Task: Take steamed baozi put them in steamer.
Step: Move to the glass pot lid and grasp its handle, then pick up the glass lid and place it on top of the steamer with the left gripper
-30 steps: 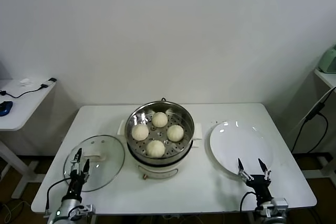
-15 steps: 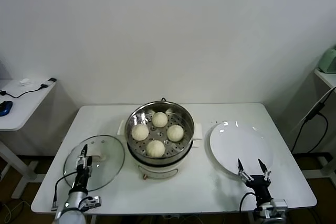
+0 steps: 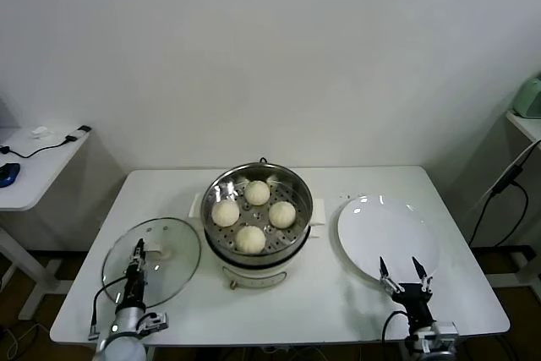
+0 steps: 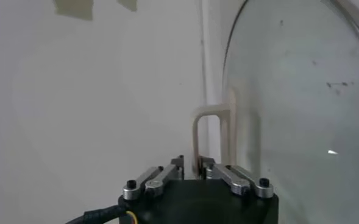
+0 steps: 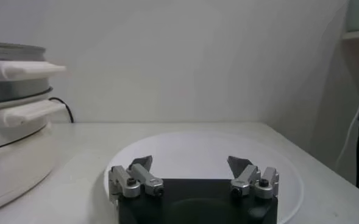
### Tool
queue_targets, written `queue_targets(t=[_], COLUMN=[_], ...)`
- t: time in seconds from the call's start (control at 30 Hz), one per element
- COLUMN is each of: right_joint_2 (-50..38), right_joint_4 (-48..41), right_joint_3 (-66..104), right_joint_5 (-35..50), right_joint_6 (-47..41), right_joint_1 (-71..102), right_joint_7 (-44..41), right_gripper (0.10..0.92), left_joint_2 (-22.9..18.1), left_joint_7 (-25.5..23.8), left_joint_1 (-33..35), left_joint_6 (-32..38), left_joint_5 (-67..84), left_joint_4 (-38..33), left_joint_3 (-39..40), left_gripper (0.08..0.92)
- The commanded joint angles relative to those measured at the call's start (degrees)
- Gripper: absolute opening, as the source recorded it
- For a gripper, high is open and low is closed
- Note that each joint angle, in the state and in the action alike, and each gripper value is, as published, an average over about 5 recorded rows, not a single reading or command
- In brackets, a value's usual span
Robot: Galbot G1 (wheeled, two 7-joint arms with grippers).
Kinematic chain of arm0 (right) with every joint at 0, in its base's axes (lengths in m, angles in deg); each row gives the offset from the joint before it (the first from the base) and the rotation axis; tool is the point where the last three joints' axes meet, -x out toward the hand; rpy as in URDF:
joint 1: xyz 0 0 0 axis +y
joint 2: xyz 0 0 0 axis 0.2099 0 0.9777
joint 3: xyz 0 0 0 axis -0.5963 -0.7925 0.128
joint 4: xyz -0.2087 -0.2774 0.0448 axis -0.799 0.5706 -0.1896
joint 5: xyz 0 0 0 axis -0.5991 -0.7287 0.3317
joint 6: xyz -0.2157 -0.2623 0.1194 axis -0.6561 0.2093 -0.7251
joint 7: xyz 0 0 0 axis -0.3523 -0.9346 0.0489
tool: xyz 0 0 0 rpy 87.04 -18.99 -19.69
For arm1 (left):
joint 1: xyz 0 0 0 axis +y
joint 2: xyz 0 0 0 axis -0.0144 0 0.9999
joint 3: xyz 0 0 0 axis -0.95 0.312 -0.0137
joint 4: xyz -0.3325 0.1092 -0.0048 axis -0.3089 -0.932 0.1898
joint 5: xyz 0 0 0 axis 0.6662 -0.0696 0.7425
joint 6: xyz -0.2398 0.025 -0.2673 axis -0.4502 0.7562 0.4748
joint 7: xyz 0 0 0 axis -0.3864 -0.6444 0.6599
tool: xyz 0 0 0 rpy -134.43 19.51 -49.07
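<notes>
the left gripper point(image 3: 137, 250) has its fingers point(image 4: 178, 163) pinched on the glass lid's handle point(image 4: 211, 131), with the lid point(image 3: 165, 270) spread beneath them and the steamer point(image 3: 258, 209) walling off the side beyond. the right gripper's point(image 3: 400, 269) fingers point(image 5: 141, 164) gape over the plate's near rim point(image 3: 363, 268); bare surface point(image 3: 325, 293) lies between them and the steamer.

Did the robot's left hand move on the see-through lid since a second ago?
Yes. Judged against the glass lid, the left end effector slid toward the lid's handle and narrowed around it.
</notes>
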State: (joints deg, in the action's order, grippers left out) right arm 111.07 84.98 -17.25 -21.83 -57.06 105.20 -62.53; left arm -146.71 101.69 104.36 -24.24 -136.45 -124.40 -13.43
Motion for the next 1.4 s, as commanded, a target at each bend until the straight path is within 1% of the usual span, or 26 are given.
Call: queue_targets(t=[0.03, 0.13, 0.2, 0.33, 0.43, 0.6, 0.7, 0.83, 0.9, 0.97, 1.1, 1.27, 1.4], right_joint_2=[0.2, 0.3, 0.2, 0.1, 0.0, 0.1, 0.0, -0.1, -0.1, -0.2, -0.3, 0.0, 0.3], right_joint_4=[0.4, 0.9, 1.3, 2.0, 2.7, 3.4, 3.8, 3.8, 3.8, 3.8, 3.6, 2.8, 2.1], right_joint_3=[0.0, 0.0, 0.1, 0.2, 0.2, 0.2, 0.2, 0.2, 0.1, 0.1, 0.2, 0.2, 0.1], right_joint_5=[-0.4, -0.5, -0.5, -0.7, -1.4, -3.0, -3.3, -3.5, -3.6, -3.7, -4.3, -4.8, -4.9], right_joint_6=[-0.2, -0.5, -0.7, -1.2, -1.9, -3.1, -3.4, -3.1, -2.8, -2.2, -0.9, 0.6, 1.4], right_joint_1=[0.0, 0.0, 0.0, 0.1, 0.3, 0.3, 0.3, 0.5, 0.6, 0.9, 1.3, 1.6, 1.7], right_joint_7=[0.1, 0.2, 0.3, 0.6, 1.4, 2.8, 2.9, 2.7, 2.6, 2.5, 2.3, 2.0, 1.8], right_gripper=[0.823, 0.823, 0.823, 0.823, 0.823, 0.823, 0.823, 0.823, 0.823, 0.823, 0.823, 0.823, 0.823], left_joint_2=[-0.2, -0.6, -0.7, -0.3, 1.3, 7.8, 12.0, 16.8, 18.1, 18.1, 15.8, 12.6, 9.3], left_joint_7=[0.1, 0.1, 0.1, -0.4, -2.2, -9.8, -14.5, -21.4, -24.3, -26.3, -30.6, -34.6, -39.3], left_joint_1=[-0.6, -0.7, -0.6, -0.1, 0.9, 3.6, 4.4, 4.0, 3.2, 2.2, 0.4, -3.2, -7.3], left_joint_6=[-1.2, -1.8, -1.9, -1.2, -0.4, -1.3, -2.1, -5.8, -8.4, -10.8, -15.8, -22.1, -27.1], left_joint_5=[-1.0, -1.0, -0.8, 0.2, 2.3, 11.0, 17.0, 24.1, 26.1, 26.2, 21.0, 11.1, 3.5], left_joint_4=[1.2, 0.8, 0.1, -4.0, -8.8, -19.3, -24.2, -30.4, -33.8, -36.6, -42.9, -47.9, -49.8], left_joint_3=[0.1, 0.1, 0.0, -0.8, -1.7, -2.9, -3.8, -4.5, -4.3, -3.5, 1.0, 11.6, 21.5], left_gripper=[0.225, 0.155, 0.138, 0.137, 0.137, 0.137, 0.137, 0.137, 0.137, 0.137, 0.137, 0.137, 0.137])
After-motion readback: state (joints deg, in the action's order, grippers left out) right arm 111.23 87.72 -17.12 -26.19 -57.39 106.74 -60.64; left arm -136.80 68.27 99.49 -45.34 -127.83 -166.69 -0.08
